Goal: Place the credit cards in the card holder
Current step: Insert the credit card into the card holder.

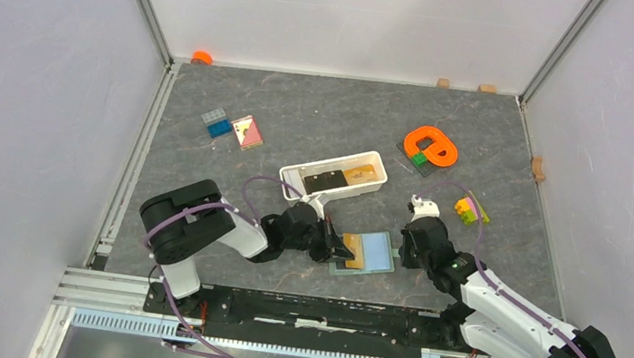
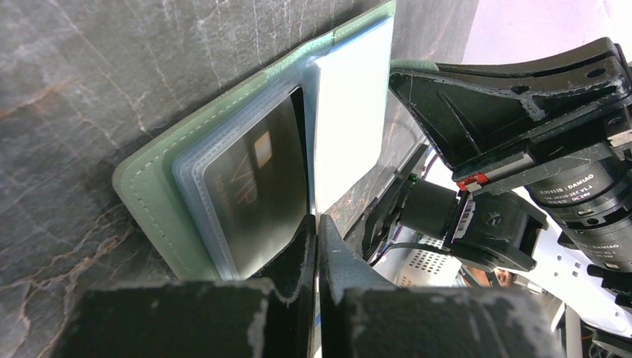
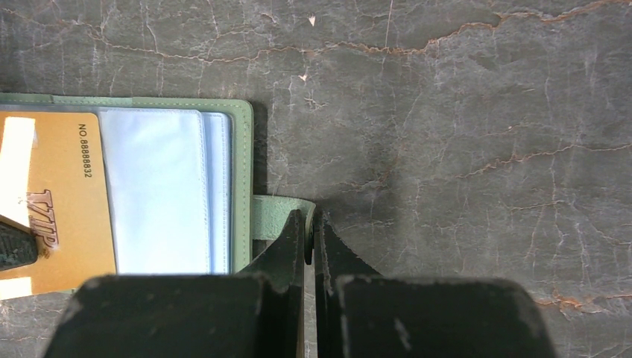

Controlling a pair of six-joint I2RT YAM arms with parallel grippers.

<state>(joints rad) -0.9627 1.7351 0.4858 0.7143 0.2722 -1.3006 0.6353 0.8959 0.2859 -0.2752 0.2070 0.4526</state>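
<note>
Dark marbled tabletop (image 1: 321, 116) between plain white walls (image 1: 36, 62)

A robotics lab cell: white panel walls (image 1: 30, 107), aluminium framing (image 1: 145, 3), stone-patterned tabletop (image 1: 322, 107).

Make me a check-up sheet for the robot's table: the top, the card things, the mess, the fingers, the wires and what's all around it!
Surface: dark marbled table.
Job's things: card holder lies open near the arms, a gold VIP card on it and a black VIP card in a clear sleeve. A black card and a tan card lie in the white tray.
Clutter: orange ring, toy bricks, pink-and-yellow tile, coloured bricks, orange cap, wooden blocks.
Grippers: left gripper fingers shut at the holder's pages; right gripper fingers shut on its snap strap.
Cables: purple cables loop along both arms.
Surroundings: white walls, metal frame posts.
</note>
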